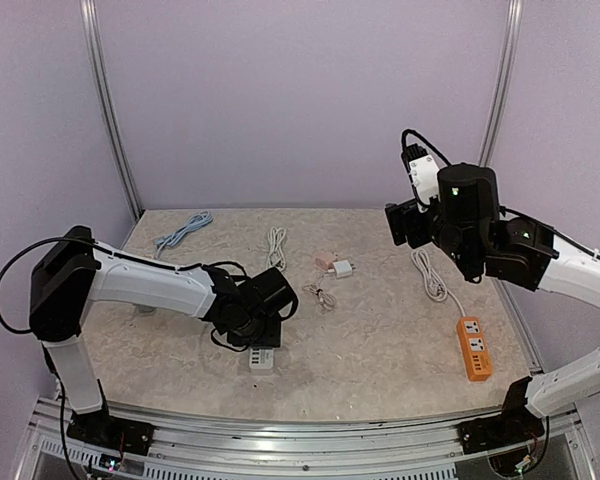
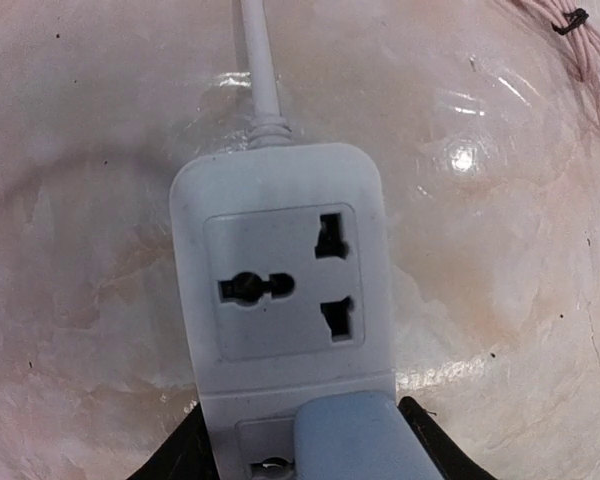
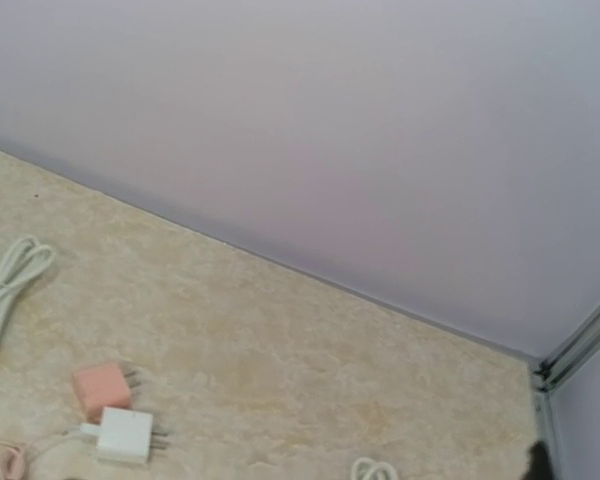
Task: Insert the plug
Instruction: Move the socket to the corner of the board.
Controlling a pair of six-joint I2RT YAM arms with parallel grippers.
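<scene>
Though grips are unclear, left end effector (image 2: 300,452) flanking near-edge strip (image 2: 280,290), right end effector (image 1: 402,224) aloft

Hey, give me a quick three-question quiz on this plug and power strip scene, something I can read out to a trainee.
1. True or false: the orange power strip lies on the robot's right side of the table.
2. In the left wrist view, what colour is the plug over the white power strip? A pink, B light blue, C black.
3. Fill in: beside the white charger lies a ____ one.
Key: 1 true; 2 B; 3 pink.
</scene>
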